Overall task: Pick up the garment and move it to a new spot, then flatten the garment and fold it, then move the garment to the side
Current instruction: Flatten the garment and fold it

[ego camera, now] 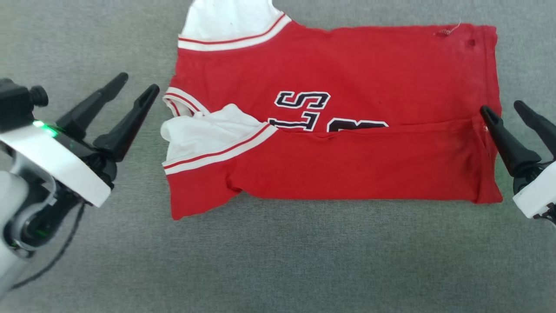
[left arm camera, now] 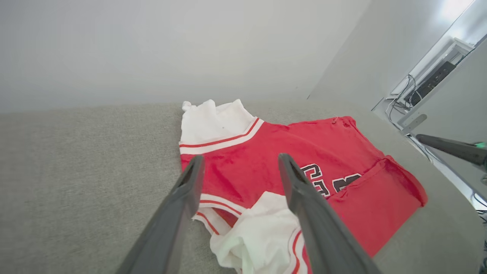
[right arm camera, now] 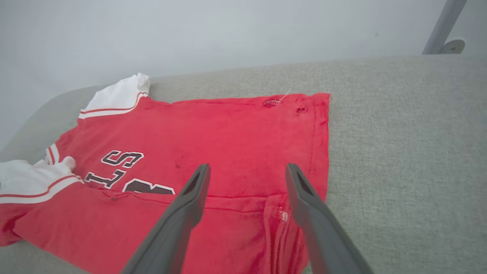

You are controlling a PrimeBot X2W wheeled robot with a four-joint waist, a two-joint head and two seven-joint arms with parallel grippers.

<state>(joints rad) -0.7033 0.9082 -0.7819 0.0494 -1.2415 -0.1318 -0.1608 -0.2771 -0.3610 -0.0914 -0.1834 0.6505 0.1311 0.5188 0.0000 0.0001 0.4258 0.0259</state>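
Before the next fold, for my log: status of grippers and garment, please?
Left gripper open, empty. Right gripper open, empty. Garment on grey surface, near side folded over. No obstacle seen.

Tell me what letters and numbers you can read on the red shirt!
"S": black letter with white edge, on the red shirt.
Next letter: half under the fold, unreadable.
Number: mostly under the fold, unreadable.

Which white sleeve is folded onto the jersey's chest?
The near sleeve, crumpled beside the left tool; the far sleeve extends away from the red body.
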